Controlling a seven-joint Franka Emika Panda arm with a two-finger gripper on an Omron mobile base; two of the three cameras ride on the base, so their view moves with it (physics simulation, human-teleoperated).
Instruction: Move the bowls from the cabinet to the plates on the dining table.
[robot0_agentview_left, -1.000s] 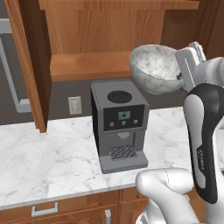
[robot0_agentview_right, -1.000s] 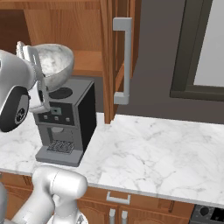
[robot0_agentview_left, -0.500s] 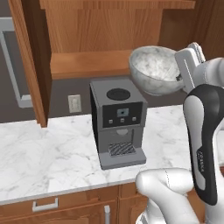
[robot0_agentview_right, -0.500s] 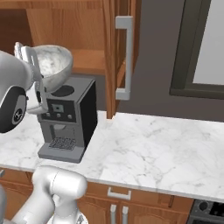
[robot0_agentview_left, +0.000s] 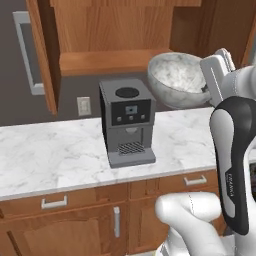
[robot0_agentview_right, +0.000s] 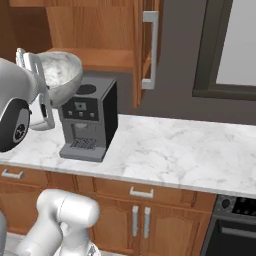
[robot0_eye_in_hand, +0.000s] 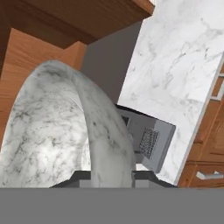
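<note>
Base drove left — marbled bowl (robot0_agentview_left: 179, 85) tilted, gripper-held.

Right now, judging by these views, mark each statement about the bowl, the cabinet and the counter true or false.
1. The gripper is shut on the marbled bowl's rim. True.
2. The bowl rests on the cabinet shelf. False: it is held in the air, in front of the shelf and above the counter.
3. A grey coffee machine stands on the counter. True.
4. The held bowl is glossy red. False: it is grey-white marbled.
5. The cabinet door is closed. False: it stands open, the shelf exposed.
</note>
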